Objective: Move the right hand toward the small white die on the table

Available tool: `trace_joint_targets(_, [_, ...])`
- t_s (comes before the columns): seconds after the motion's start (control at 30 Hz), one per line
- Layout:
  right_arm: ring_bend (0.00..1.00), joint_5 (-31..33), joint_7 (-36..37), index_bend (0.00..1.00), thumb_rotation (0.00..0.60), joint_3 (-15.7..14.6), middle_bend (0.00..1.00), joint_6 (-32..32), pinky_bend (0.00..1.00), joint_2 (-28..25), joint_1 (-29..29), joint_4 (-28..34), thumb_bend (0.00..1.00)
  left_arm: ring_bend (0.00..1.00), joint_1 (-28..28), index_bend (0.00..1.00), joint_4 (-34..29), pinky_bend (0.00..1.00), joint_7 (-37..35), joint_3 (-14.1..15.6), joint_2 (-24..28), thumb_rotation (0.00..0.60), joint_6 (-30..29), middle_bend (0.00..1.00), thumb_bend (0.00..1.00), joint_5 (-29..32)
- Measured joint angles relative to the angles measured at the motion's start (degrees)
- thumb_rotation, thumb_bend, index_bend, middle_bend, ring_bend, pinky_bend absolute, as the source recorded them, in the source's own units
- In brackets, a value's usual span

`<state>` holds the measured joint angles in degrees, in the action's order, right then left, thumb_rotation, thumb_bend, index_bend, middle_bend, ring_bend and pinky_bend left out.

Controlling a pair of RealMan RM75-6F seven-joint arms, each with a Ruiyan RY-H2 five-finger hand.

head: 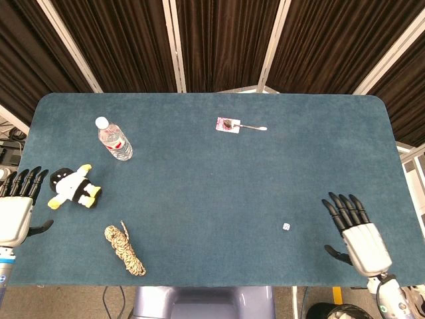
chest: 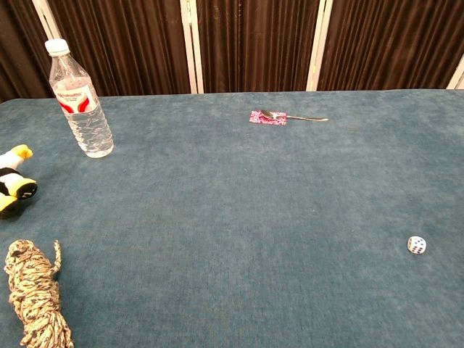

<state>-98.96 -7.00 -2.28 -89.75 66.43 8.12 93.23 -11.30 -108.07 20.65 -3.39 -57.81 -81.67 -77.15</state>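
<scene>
A small white die (head: 286,226) lies on the blue table (head: 212,173) toward the near right; the chest view shows the die (chest: 417,245) at its right edge. My right hand (head: 354,234) hovers near the table's front right corner, fingers spread and empty, a short way right of the die. At the front left edge my left hand (head: 18,203) hovers open with fingers extended, holding nothing. Neither hand appears in the chest view.
A water bottle (head: 113,138) lies at the left, also seen standing in the chest view as the bottle (chest: 80,101). A penguin plush (head: 74,187), a coiled rope (head: 124,250), and a spoon on a pink packet (head: 229,125) are on the table.
</scene>
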Motion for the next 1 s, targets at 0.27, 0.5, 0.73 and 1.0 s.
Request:
trace_joint_targets(0.27, [0.06,1.5,-0.6,0.00,0.600,0.1,0.12,3.1,0.03,0.0,0.2,0.4,0.02,0.00,0.1,0.00,0.1,0.00,0.2,0.1,0.0,0.600,0.0,0.00,0.00,-0.6])
trace_joint_targets(0.5, [0.76,4.9,-2.9,0.00,0.600,-0.2,0.74,12.0,0.98,1.6,2.4,-0.2,0.64,0.00,-0.2,0.00,0.8,0.00,0.7,-0.2,-0.6,0.600,0.9,0.00,0.00,0.1])
trace_joint_targets(0.73, [0.80,9.7,-4.8,0.00,0.600,-1.7,0.75,24.7,1.00,2.8,5.9,0.1,0.72,0.00,-0.3,0.00,1.0,0.00,1.1,-0.5,-0.9,0.600,1.2,0.00,0.00,1.0])
trace_joint_targets(1.0, [0.80,15.1,-7.2,0.00,0.600,-2.5,0.75,30.5,1.00,5.2,7.8,-0.6,0.73,0.00,-0.5,0.00,1.2,0.00,1.4,-0.5,-1.1,0.600,1.8,0.00,0.00,1.3])
